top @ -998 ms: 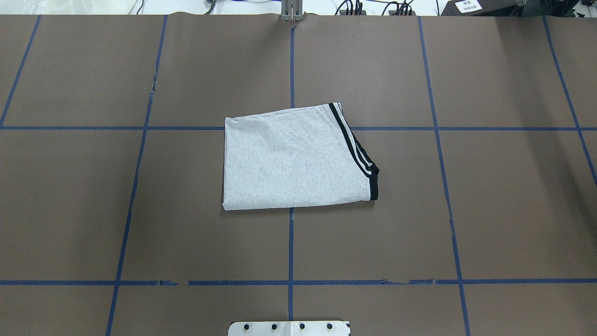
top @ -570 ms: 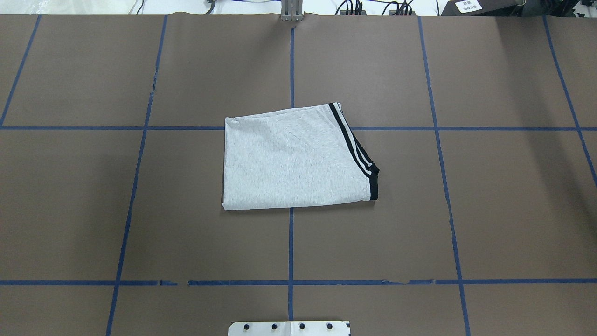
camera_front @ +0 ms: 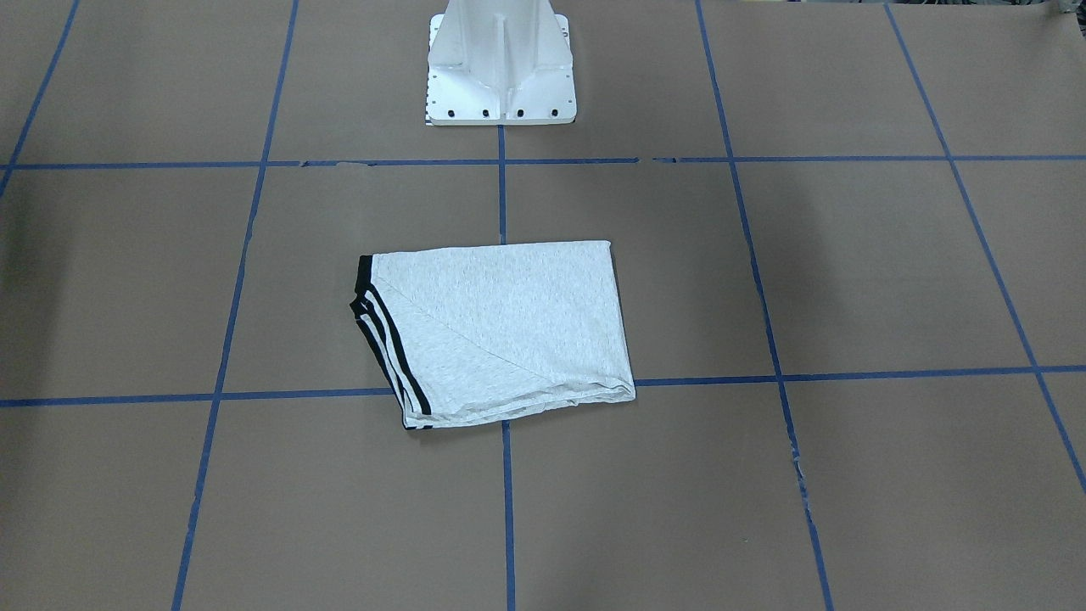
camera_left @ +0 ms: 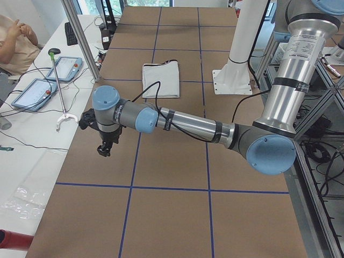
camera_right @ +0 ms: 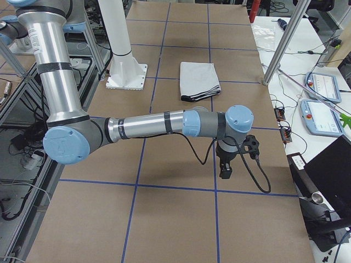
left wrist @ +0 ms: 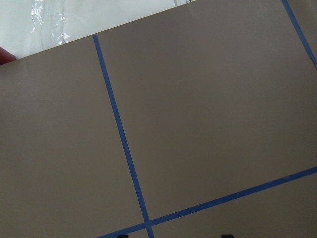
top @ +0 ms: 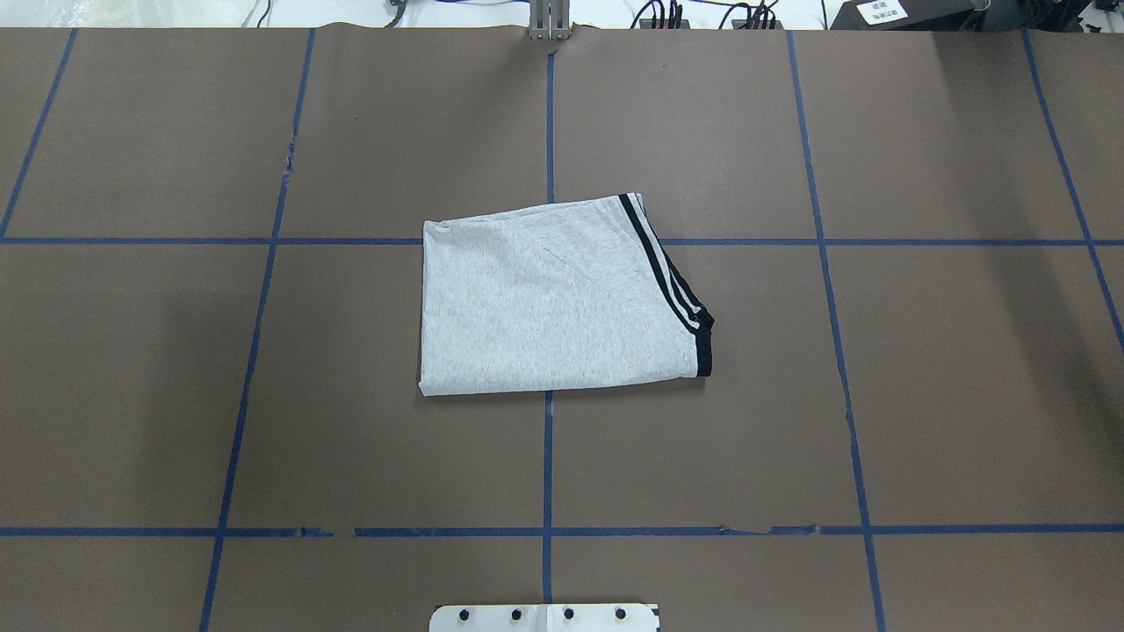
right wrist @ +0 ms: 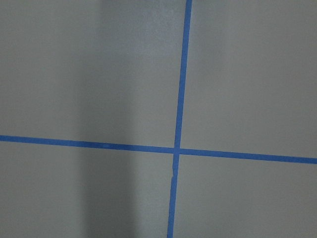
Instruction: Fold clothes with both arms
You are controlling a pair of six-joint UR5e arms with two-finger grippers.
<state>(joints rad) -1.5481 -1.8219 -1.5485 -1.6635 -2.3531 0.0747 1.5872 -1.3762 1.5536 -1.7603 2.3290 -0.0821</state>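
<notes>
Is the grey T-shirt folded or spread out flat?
Folded: the T-shirt lies as a compact rectangle, layered edges showing, striped sleeve trim along one side.

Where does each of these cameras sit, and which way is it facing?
Front-facing: across the table, facing the pedestal, T-shirt centred; no arms.
Overhead: behind the robot, looking down and forward; only the pedestal's edge.
Exterior left: table end; left arm near.
Exterior right: opposite end; right arm near.
Left wrist: down on the taped table.
Right wrist: likewise, over a tape crossing.
Shared: all four exterior views show the T-shirt.
</notes>
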